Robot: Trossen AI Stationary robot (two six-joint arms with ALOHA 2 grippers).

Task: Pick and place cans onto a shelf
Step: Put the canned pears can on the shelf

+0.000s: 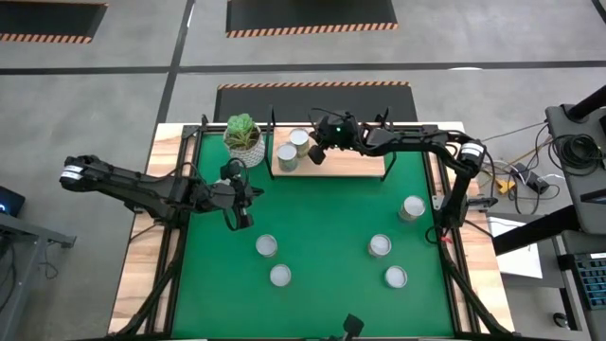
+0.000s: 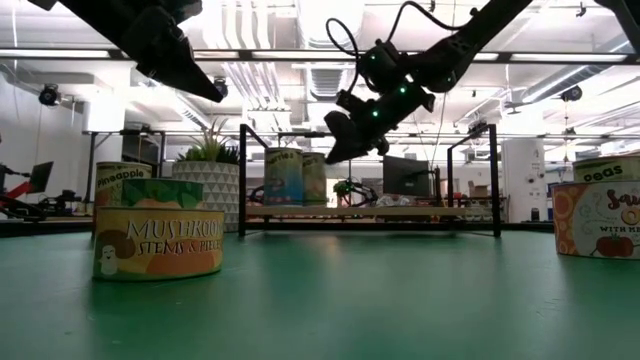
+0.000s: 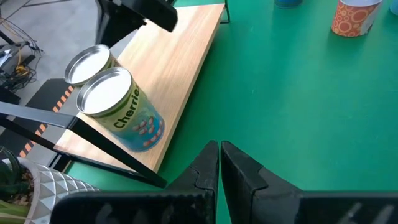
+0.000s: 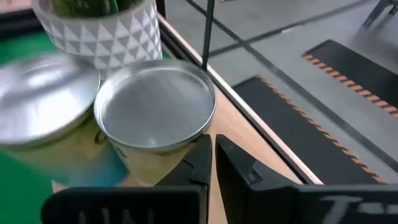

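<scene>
Seven cans are in sight from above: two stand upright and touching at the left end of the shelf (image 1: 346, 168), the nearer can (image 1: 288, 156) in front and the farther can (image 1: 300, 141) just behind it, while five loose cans sit well apart on the green mat (image 1: 322, 237) that covers the bench (image 1: 163, 156), namely a left pair (image 1: 267, 246) (image 1: 280, 276), a middle can (image 1: 380, 245), a front-right can (image 1: 396, 277) and a can by the right edge (image 1: 412, 207). The shelf is a pale wooden board with thin black posts at its corners, lying at the far side of the mat, and a white potted plant (image 1: 244, 138) stands just beside its left end. The right gripper (image 1: 317, 154) hangs above the shelf, right next to the two shelved cans, its fingers (image 4: 200, 163) pressed together and holding nothing; its wrist view looks down on the silvery tops of those two cans with the plant pot behind them. The left gripper (image 1: 242, 220) hovers over the mat to the left of the shelf, near the plant, its fingers (image 3: 204, 167) likewise shut and empty. In the low view a can (image 2: 158, 242) labelled mushroom stems and pieces sits at the left on the mat.
</scene>
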